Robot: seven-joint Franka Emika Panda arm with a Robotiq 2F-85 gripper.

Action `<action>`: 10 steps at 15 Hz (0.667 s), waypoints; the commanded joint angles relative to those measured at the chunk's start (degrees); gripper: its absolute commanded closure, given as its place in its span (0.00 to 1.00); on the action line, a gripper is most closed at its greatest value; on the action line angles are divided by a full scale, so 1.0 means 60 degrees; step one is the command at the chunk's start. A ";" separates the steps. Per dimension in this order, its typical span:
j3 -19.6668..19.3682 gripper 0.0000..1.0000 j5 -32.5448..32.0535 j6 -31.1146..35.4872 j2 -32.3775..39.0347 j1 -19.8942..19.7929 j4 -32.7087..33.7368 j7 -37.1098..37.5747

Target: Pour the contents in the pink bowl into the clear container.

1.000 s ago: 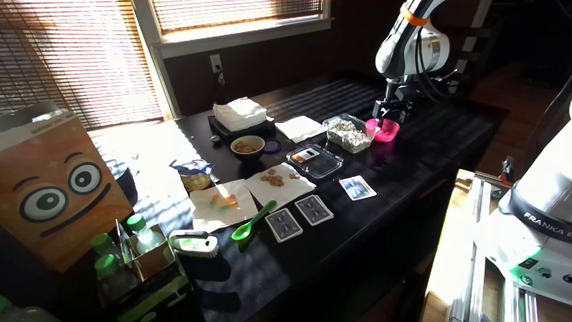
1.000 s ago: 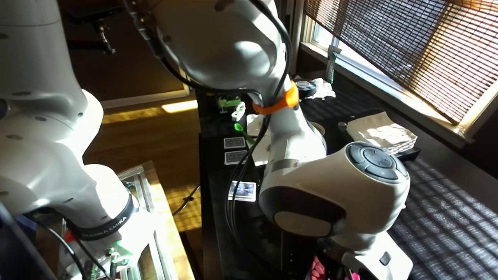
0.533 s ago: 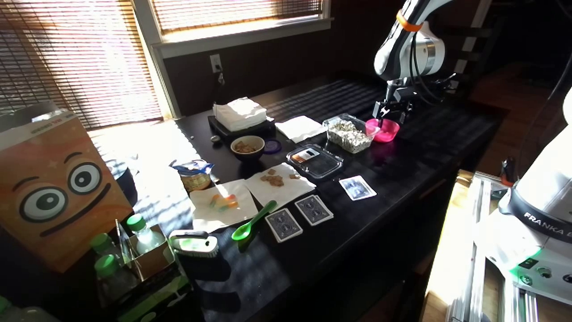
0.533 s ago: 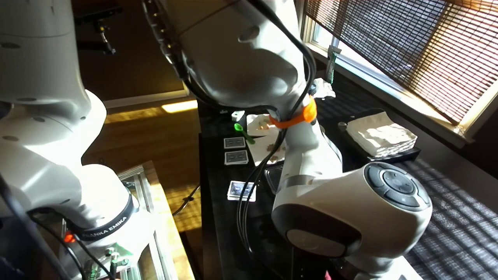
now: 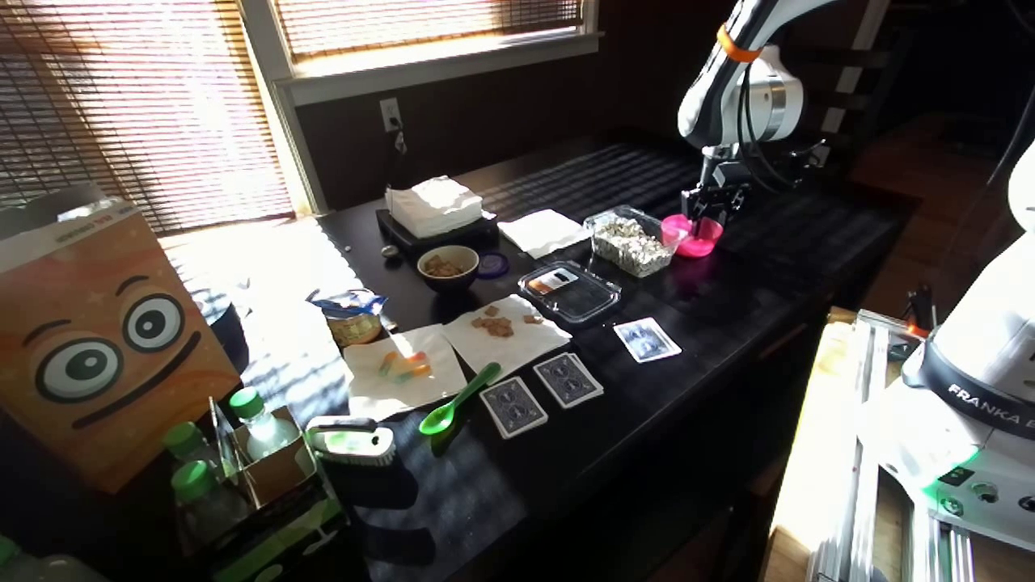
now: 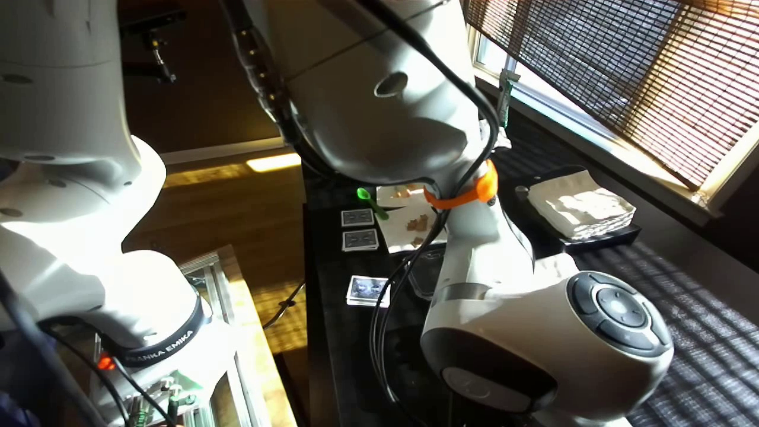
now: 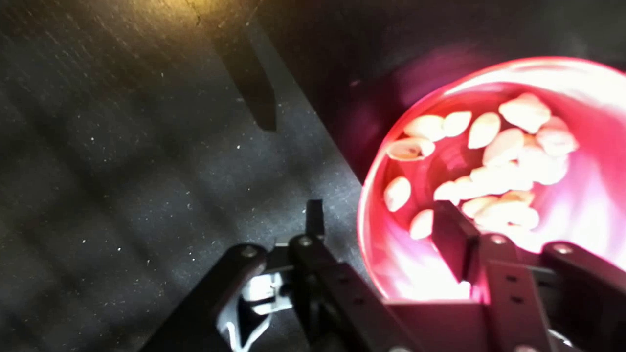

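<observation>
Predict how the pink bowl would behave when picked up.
The pink bowl is probably light: its wall looks thin and the pale pieces only partly cover its floor. It may be slippery, given the glare inside. Lifted by one side, where the open hand straddles the rim, it could tip and its loose pieces slide.

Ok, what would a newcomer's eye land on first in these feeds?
Probably the big orange box with a cartoon face, at the left edge of an exterior view. Next, the vivid pink bowl of pale seed-like pieces, at the right of the wrist view, with the open gripper at its rim. The white arm also looms large across the middle of an exterior view.
</observation>
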 commanded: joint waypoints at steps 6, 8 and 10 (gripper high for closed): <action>0.0519 1.00 0.0491 -0.0143 0.0301 -0.0581 0.0402 -0.0501; 0.0552 1.00 0.0477 -0.0150 0.0271 -0.0640 0.0446 -0.0517; 0.0504 0.98 0.0407 -0.0166 0.0202 -0.0615 0.0463 -0.0494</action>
